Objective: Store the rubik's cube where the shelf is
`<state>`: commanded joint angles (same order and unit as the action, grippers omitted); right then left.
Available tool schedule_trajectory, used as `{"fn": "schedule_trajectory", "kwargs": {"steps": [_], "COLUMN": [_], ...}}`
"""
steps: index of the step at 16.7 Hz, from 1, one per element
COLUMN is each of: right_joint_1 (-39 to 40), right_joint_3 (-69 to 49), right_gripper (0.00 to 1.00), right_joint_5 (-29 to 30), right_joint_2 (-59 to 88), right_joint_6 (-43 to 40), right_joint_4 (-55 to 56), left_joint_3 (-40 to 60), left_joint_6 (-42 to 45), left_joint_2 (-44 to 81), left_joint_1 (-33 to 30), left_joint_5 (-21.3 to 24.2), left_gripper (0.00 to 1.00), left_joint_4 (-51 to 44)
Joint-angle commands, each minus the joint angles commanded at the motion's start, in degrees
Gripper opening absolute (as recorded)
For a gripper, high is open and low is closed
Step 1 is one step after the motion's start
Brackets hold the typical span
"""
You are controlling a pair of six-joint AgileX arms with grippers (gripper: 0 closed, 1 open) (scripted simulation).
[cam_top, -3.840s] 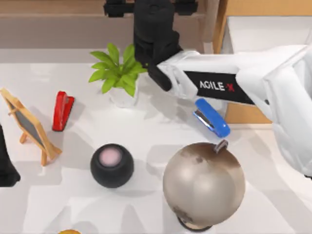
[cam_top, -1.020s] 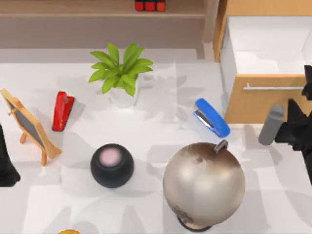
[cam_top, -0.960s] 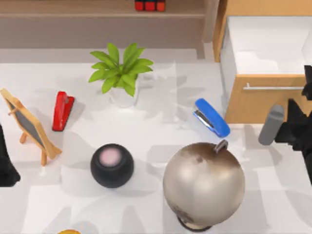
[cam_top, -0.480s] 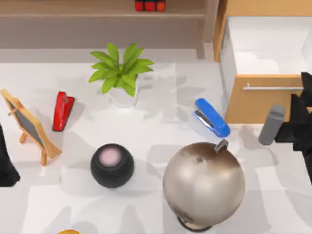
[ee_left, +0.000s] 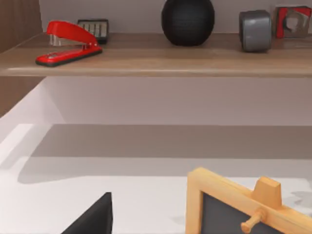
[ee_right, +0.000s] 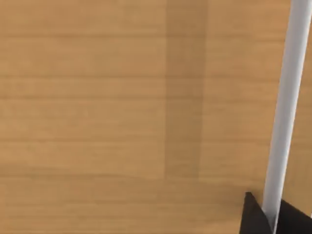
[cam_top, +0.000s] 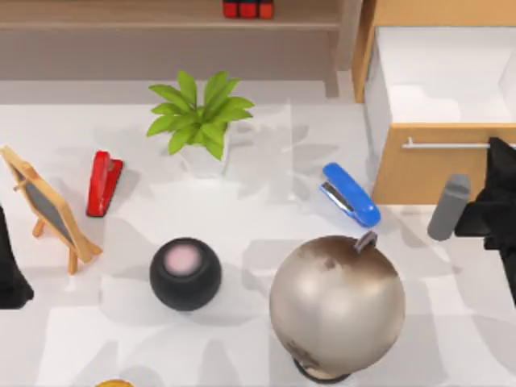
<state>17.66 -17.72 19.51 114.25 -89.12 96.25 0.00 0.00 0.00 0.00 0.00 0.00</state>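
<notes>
From above, the small rubik's cube (cam_top: pixel 247 9), showing red black-edged squares, sits on the board of the long light-brown wooden shelf (cam_top: pixel 121 16) along the desk's far edge, left of the shelf's upright post. On the white desk (cam_top: pixel 266 218) stand a leafy green potted plant (cam_top: pixel 201 121), a red stapler (cam_top: pixel 103 182), a blue stapler (cam_top: pixel 351 194), a black round speaker (cam_top: pixel 185 273), a grey-brown globe (cam_top: pixel 337 304) and a small wood-framed chalkboard easel (cam_top: pixel 48 205). The light-wood drawer cabinet (cam_top: pixel 427 173) with a metal bar handle occupies the far right corner, its drawer pulled out. The black right gripper (cam_top: pixel 492 211) is at the desk's right edge, just before the drawer front; whether its jaws are open cannot be told. The left arm (cam_top: pixel 10 274) is parked at the left edge. The left wrist view shows the shelf's board and the easel. The right wrist view shows the wooden drawer front, with dark fingertips (ee_right: pixel 253 217) on either side of the handle.
</notes>
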Motion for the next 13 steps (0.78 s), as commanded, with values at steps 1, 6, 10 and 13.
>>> {"fn": "schedule_trajectory", "kwargs": {"steps": [1,6,10,13], "right_joint_1": [0.0,0.0,-0.5,-1.8], "right_joint_3": [0.0,0.0,-1.8,-6.2], "right_gripper": [0.00,0.00,0.00,0.00], "right_joint_5": [0.0,0.0,-0.4,-1.6], "right_joint_2": [0.0,0.0,0.5,2.0], "right_joint_6": [0.0,0.0,0.1,-0.1], "right_joint_4": [0.0,0.0,-1.2,-4.4], "left_joint_3": [0.0,0.0,0.0,0.0], "left_joint_6": [0.0,0.0,0.0,0.0], "left_joint_2": [0.0,0.0,0.0,0.0], "left_joint_1": [0.0,0.0,0.0,0.0], "left_joint_5": [0.0,0.0,0.0,0.0], "left_gripper": [1.00,1.00,1.00,1.00], "left_joint_4": [0.0,0.0,0.0,0.0]}}
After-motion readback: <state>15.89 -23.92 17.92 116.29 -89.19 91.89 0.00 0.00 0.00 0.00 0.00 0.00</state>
